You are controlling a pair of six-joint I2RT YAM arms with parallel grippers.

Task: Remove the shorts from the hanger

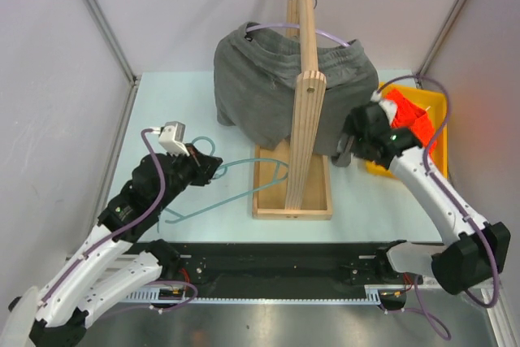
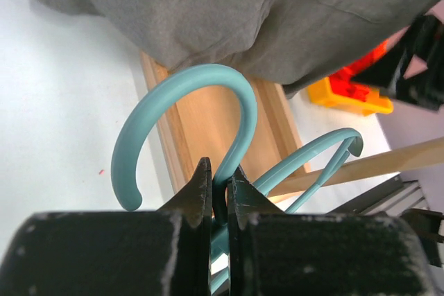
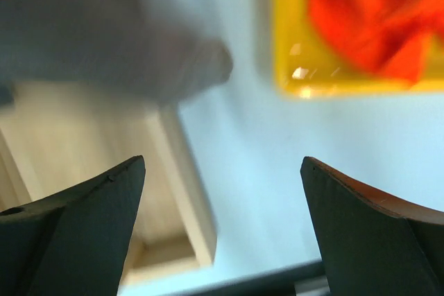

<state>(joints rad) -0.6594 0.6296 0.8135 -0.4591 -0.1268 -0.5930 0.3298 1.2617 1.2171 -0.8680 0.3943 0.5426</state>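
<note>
Dark grey shorts (image 1: 268, 87) hang on a pale lavender hanger (image 1: 262, 28) from the wooden rack (image 1: 306, 79). Bright orange-red shorts (image 1: 410, 115) lie in the yellow bin (image 1: 431, 103) at the right. A bare teal hanger (image 1: 244, 178) is held up above the table, left of the rack's base. My left gripper (image 2: 220, 184) is shut on the neck of its hook (image 2: 187, 95). My right gripper (image 3: 222, 171) is open and empty, hovering over the table between the rack's base and the bin. In the right wrist view, the orange-red shorts (image 3: 368, 12) and grey shorts (image 3: 104, 32) are blurred.
The rack's wooden tray base (image 1: 292, 193) sits mid-table with its tall post leaning toward the camera. The yellow bin (image 3: 288, 46) stands at the right wall. Metal frame posts (image 1: 97, 14) and white walls close in both sides.
</note>
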